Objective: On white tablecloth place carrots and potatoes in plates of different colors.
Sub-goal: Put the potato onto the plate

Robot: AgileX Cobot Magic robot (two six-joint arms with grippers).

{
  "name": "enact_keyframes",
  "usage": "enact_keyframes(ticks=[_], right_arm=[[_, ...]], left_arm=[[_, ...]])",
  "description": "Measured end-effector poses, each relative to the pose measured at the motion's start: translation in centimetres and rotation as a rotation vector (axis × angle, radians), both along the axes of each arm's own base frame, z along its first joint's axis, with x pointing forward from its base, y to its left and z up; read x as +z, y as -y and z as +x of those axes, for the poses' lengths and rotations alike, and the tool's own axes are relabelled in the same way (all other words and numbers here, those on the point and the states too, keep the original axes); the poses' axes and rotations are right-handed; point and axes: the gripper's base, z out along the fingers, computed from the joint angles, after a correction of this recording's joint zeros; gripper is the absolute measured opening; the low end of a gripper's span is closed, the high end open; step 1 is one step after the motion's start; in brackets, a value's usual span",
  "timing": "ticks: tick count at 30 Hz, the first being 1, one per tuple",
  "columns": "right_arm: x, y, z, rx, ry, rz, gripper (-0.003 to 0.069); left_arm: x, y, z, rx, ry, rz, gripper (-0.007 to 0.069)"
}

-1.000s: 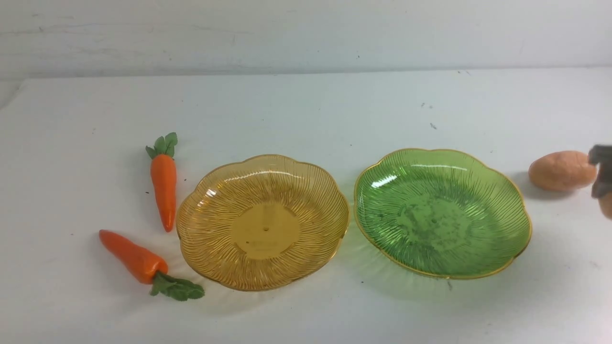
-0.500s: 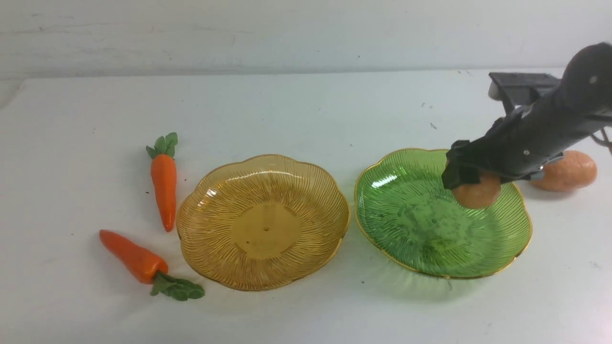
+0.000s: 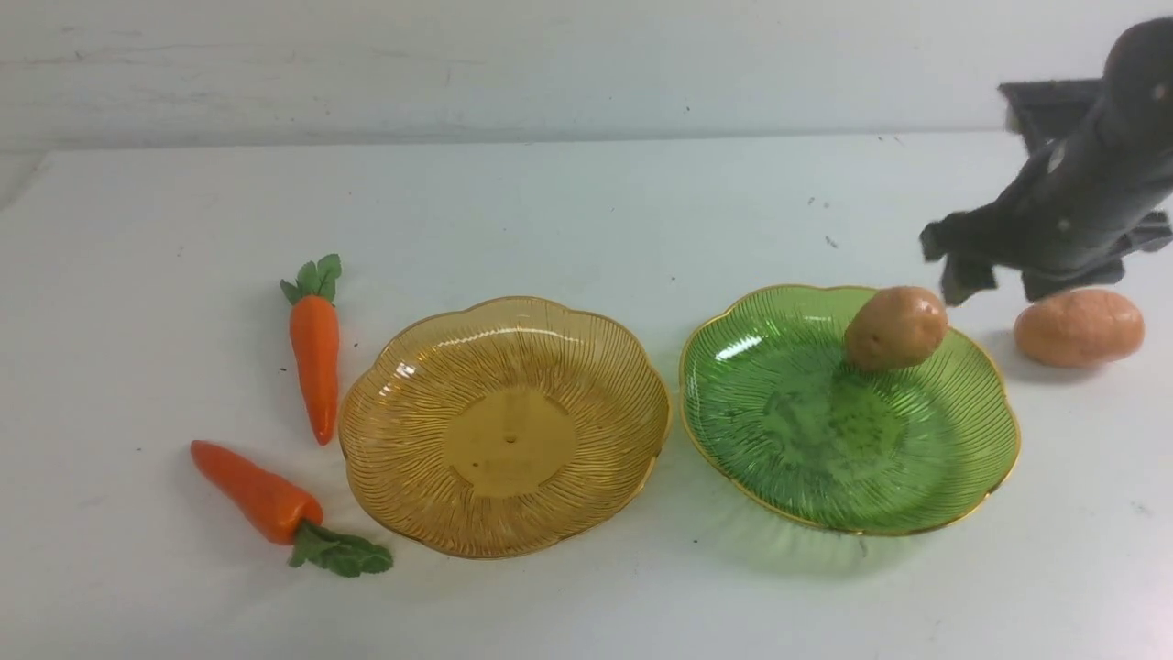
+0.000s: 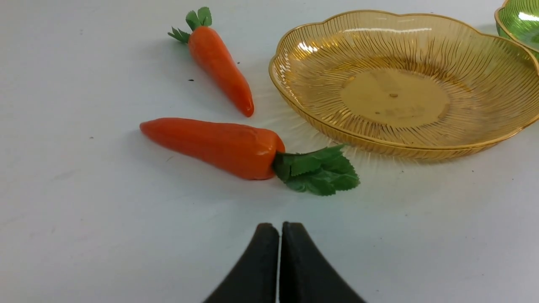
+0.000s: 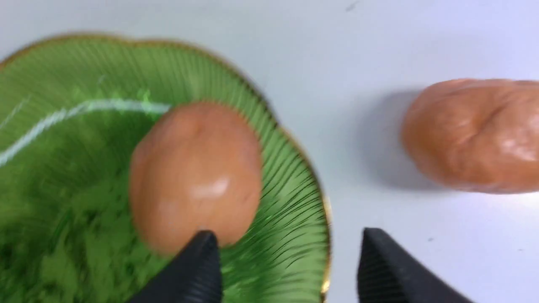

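On green plate (image 3: pixel 733 412): one potato (image 3: pixel 895 327), lying free.
Tabletop (image 3: pixel 586 211): second potato (image 3: pixel 1079 327), far carrot (image 3: pixel 314 353), near carrot (image 3: pixel 257 495).
Amber plate (image 3: pixel 412 477): empty.
Right tool (image 5: pixel 286 244): open, empty.
Left tool (image 4: pixel 280 229): closed, empty.

potato (image 3: pixel 895 327) | now released in green plate (image 3: pixel 806 458) | right fingers (image 3: pixel 964 275) lifted clear

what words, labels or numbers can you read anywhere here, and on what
No text can be read.
amber plate: faint marks at its centre, too blurred to read.
green plate, carrots, potatoes: no text shows.
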Motion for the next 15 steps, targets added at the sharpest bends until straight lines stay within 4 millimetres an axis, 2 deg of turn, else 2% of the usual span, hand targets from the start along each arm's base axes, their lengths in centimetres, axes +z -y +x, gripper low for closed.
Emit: enact_keyframes(ticks=[1, 4, 5, 8, 12, 13, 15], right_arm=[[0.5, 1.0, 0.5, -0.069, 0.018, 0.012, 0.0431], [1.0, 5.7, 1.9, -0.336, 0.048, 0.068, 0.0085], [0.5, 7.2, 2.1, -0.424, 0.041, 0.09, 0.0032], [-0.9, 9.7, 2.6, -0.567, 0.031, 0.126, 0.0017], [-2.7, 10.6, 3.2, -0.651, 0.012, 0.151, 0.0102], [-2.8, 10.6, 3.2, -0.665, 0.014, 0.158, 0.0126], [-3.5, 10.7, 3.6, -0.705, 0.017, 0.18, 0.0251]], left_arm=[[0.0, 0.0, 0.0, 0.0, 0.0, 0.0, -0.0004], [0.0, 0.0, 0.0, 0.0, 0.0, 0.0, -0.0004], [0.0, 0.0, 0.0, 0.0, 0.0, 0.0, -0.0004], [0.0, 0.0, 0.0, 0.0, 0.0, 0.0, -0.0004], [0.0, 0.0, 0.0, 0.0, 0.0, 0.0, -0.0004], [0.0, 0.0, 0.0, 0.0, 0.0, 0.0, -0.0004], [0.0, 0.0, 0.0, 0.0, 0.0, 0.0, -0.0004]])
